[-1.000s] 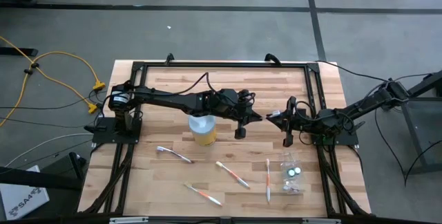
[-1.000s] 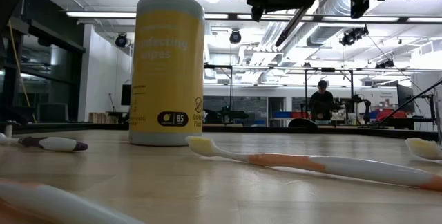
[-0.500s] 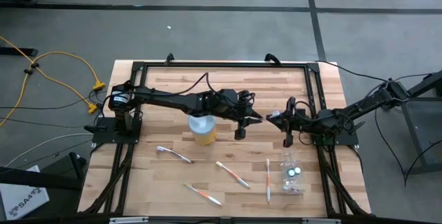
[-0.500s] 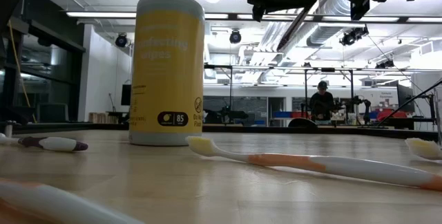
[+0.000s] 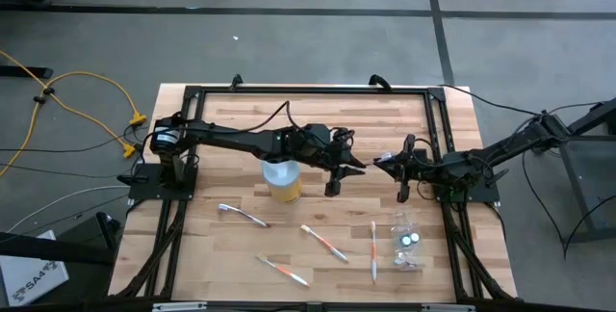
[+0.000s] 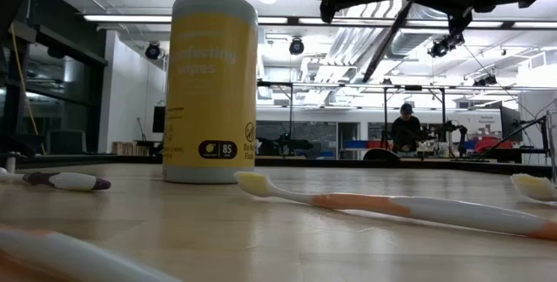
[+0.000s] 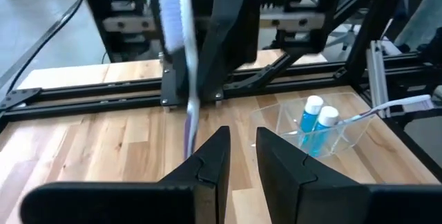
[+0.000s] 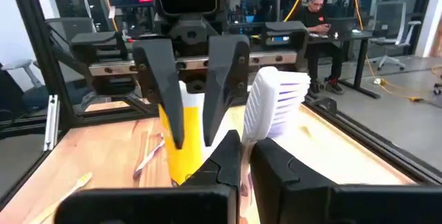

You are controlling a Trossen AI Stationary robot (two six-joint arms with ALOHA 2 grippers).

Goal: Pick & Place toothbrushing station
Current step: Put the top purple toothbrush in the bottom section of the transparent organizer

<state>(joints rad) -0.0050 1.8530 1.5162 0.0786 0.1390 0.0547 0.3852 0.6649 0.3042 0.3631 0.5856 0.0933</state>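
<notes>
Since the earlier frame, the left gripper (image 5: pixel 334 183) has parted its fingers and released the toothbrush (image 8: pixel 275 104), which the right gripper (image 5: pixel 403 190) is now holding alone; the two grippers have also drawn slightly apart over the middle of the table (image 5: pixel 241 240). In the right wrist view, the right fingers are pressing together on the brush handle, with the white bristle head standing up above them, and the left gripper's two fingers are hanging apart just beyond it. In the left wrist view, the same brush is appearing upright in front of the separated left fingers (image 7: pixel 210 163), no longer touched by them. A yellow wipes canister (image 5: pixel 282 179) is standing just beside the left gripper. The clear holder cup (image 5: pixel 405 245) is lying near the table's right front, below the right gripper in the high view, containing two white-capped teal bottles (image 7: pixel 317 121) and one white toothbrush (image 7: pixel 395 104). Three orange-handled toothbrushes (image 5: pixel 324 242) are lying loose on the wood near the front edge, and a purple-tipped toothbrush (image 5: pixel 243 216) is lying to their left. A person (image 6: pixel 405 128) is standing far off in the room behind.
</notes>
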